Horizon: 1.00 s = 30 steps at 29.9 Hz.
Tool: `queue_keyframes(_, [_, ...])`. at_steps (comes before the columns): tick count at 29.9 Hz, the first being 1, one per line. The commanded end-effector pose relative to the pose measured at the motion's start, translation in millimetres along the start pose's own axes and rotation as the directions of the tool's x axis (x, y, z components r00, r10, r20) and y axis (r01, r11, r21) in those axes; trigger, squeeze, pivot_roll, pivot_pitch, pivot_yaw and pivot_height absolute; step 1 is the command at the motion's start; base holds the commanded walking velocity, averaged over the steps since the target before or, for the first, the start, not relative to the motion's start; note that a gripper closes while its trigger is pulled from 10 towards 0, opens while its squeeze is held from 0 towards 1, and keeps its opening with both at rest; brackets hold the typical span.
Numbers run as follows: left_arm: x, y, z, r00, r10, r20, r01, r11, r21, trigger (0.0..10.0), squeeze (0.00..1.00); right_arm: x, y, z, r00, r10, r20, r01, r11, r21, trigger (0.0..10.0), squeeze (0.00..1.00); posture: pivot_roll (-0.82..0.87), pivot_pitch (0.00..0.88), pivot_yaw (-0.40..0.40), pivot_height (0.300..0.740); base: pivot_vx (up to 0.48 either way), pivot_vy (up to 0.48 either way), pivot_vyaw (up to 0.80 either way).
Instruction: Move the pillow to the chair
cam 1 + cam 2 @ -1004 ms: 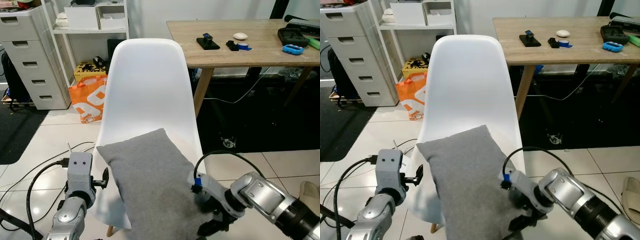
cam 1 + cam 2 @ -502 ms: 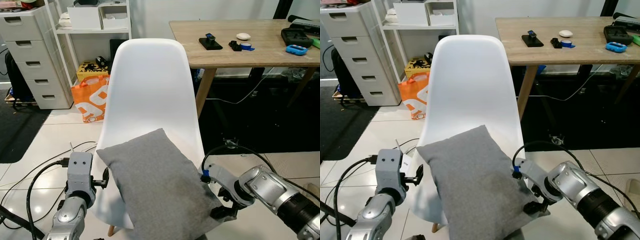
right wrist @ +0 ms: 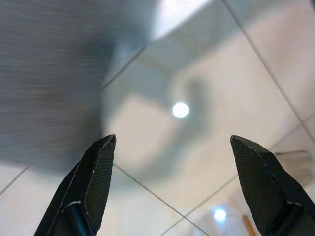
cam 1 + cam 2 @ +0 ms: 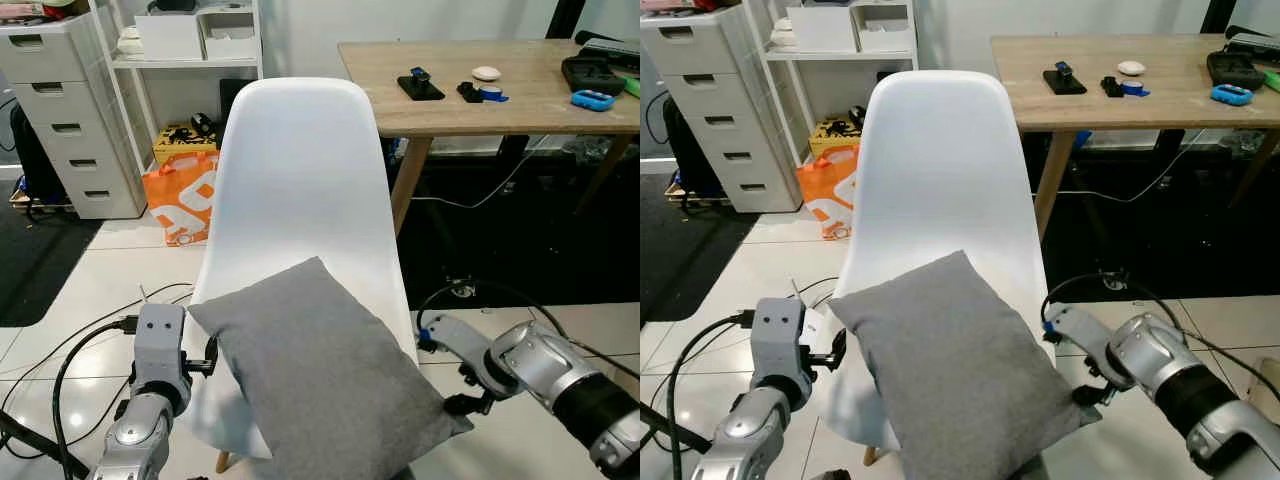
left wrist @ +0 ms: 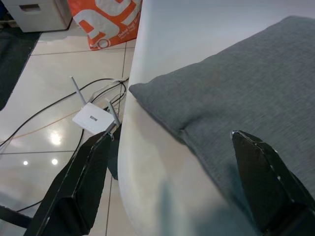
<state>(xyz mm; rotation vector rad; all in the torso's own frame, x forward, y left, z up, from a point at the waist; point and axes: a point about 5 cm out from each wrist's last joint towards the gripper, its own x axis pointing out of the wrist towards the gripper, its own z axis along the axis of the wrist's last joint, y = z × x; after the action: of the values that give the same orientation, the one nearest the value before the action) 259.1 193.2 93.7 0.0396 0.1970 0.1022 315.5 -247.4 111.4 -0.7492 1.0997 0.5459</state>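
Observation:
A grey pillow (image 4: 325, 385) lies flat on the seat of the white chair (image 4: 300, 170), its near corner hanging over the seat's front right edge. My right gripper (image 4: 1092, 392) is low at the chair's right side, just off that corner and apart from it. In the right wrist view this gripper (image 3: 172, 138) is open over the tiled floor with nothing between its fingers. My left gripper (image 5: 172, 133) is open at the chair's left edge, and its fingers (image 5: 78, 187) straddle the seat rim and the pillow's left corner (image 5: 147, 93) without closing on them.
A wooden table (image 4: 450, 115) with small items stands at the back right. Grey drawers (image 4: 60, 120) and an orange bag (image 4: 180, 200) are at the back left. Cables and a white router (image 5: 92, 118) lie on the floor left of the chair.
My right gripper has let go of the pillow's right side and drawn away to the right. The pillow has settled flatter on the seat. The left arm stays put.

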Motion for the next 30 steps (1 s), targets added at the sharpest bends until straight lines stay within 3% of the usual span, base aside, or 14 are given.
queue_keyframes(1, [-1.5, 5.2, -2, 1.000, 0.012, -0.005, -0.012, 1.000, 0.008, 10.0, 0.00, -1.8, -3.9, -1, 1.000, -0.024, 0.000, 0.024, 1.000, -0.002, 10.0, 0.00, -0.17, 0.056, -0.014, 0.561, 0.000, 0.000, 0.00])
queue_keyframes(5, [-1.4, 5.4, -2, 1.000, 0.014, -0.004, -0.014, 1.000, 0.007, 10.0, 0.00, -7.2, -9.4, 7, 0.997, -0.052, 0.056, 0.050, 0.998, 0.030, 10.0, 0.00, -0.17, 0.051, -0.012, 0.561, 0.000, 0.000, 0.00])
queue_keyframes(7, [-1.3, 5.4, -1, 1.000, 0.015, -0.002, -0.015, 1.000, 0.007, 10.0, 0.00, -13.5, -10.4, 21, 0.988, -0.036, 0.150, 0.024, 0.997, 0.078, 10.0, 0.00, -0.16, 0.045, -0.012, 0.561, 0.000, 0.000, 0.00])
queue_keyframes(8, [-0.9, 5.5, -1, 1.000, 0.015, -0.001, -0.015, 1.000, 0.007, 10.0, 0.00, -23.8, -9.1, 40, 0.957, 0.008, 0.289, -0.050, 0.989, 0.137, 10.0, 0.00, -0.17, 0.041, -0.009, 0.561, 0.000, 0.000, 0.00])
queue_keyframes(9, [-0.9, 5.5, -1, 1.000, 0.015, -0.001, -0.015, 1.000, 0.007, 10.0, 0.00, -23.8, -9.1, 40, 0.957, 0.008, 0.289, -0.050, 0.989, 0.137, 10.0, 0.00, -0.17, 0.041, -0.009, 0.561, 0.000, 0.000, 0.00])
queue_keyframes(10, [-0.6, 5.8, 0, 1.000, 0.016, 0.001, -0.016, 1.000, 0.008, 10.0, 0.00, -36.2, -6.6, 59, 0.902, 0.066, 0.427, -0.156, 0.972, 0.179, 10.0, 0.00, -0.16, 0.041, -0.011, 0.561, 0.000, 0.000, 0.00])
queue_keyframes(11, [-0.6, 5.8, 0, 1.000, 0.016, 0.001, -0.016, 1.000, 0.008, 10.0, 0.00, -36.2, -6.6, 59, 0.902, 0.066, 0.427, -0.156, 0.972, 0.179, 10.0, 0.00, -0.16, 0.041, -0.011, 0.561, 0.000, 0.000, 0.00])
queue_keyframes(14, [0.0, 7.5, 1, 1.000, 0.019, 0.006, -0.019, 1.000, 0.009, 10.0, 0.00, -54.7, -1.8, 80, 0.791, 0.140, 0.596, -0.314, 0.928, 0.199, 10.0, 0.00, -0.17, 0.038, -0.010, 0.561, 0.000, 0.000, 0.00])
queue_keyframes(16, [0.0, 7.5, 1, 1.000, 0.019, 0.006, -0.019, 1.000, 0.009, 10.0, 0.00, -54.7, -1.8, 80, 0.791, 0.140, 0.596, -0.314, 0.928, 0.199, 10.0, 0.00, -0.17, 0.038, -0.010, 0.561, 0.000, 0.000, 0.00])
queue_keyframes(18, [0.2, 8.4, 1, 1.000, 0.021, 0.007, -0.021, 1.000, 0.009, 10.0, 0.00, -60.6, -1.8, 87, 0.749, 0.143, 0.647, -0.350, 0.915, 0.203, 10.0, 0.00, -0.17, 0.038, -0.010, 0.561, 0.000, 0.000, 0.00])
queue_keyframes(21, [1.3, 11.0, 2, 0.999, 0.032, 0.006, -0.032, 0.999, 0.009, 10.0, 0.00, -74.7, -13.3, 113, 0.539, 0.003, 0.842, -0.397, 0.882, 0.252, 10.0, 0.00, -0.16, 0.026, -0.014, 0.561, 0.000, 0.000, 0.00])
queue_keyframes(22, [1.3, 11.0, 2, 0.999, 0.032, 0.006, -0.032, 0.999, 0.009, 10.0, 0.00, -74.7, -13.3, 113, 0.539, 0.003, 0.842, -0.397, 0.882, 0.252, 10.0, 0.00, -0.16, 0.026, -0.014, 0.561, 0.000, 0.000, 0.00])
queue_keyframes(23, [1.7, 11.7, 2, 0.999, 0.036, 0.004, -0.036, 0.999, 0.009, 10.0, 0.00, -76.2, -14.7, 116, 0.493, -0.030, 0.870, -0.418, 0.869, 0.266, 10.0, 0.00, -0.16, 0.024, -0.014, 0.561, 0.000, 0.000, 0.00])
queue_keyframes(30, [5.2, 14.8, 3, 0.998, 0.056, -0.004, -0.056, 0.998, 0.020, 10.0, 0.00, -61.8, -0.3, 123, 0.449, -0.077, 0.890, -0.472, 0.825, 0.310, 10.0, 0.00, -0.15, 0.009, -0.013, 0.581, 0.000, 0.000, 0.00])
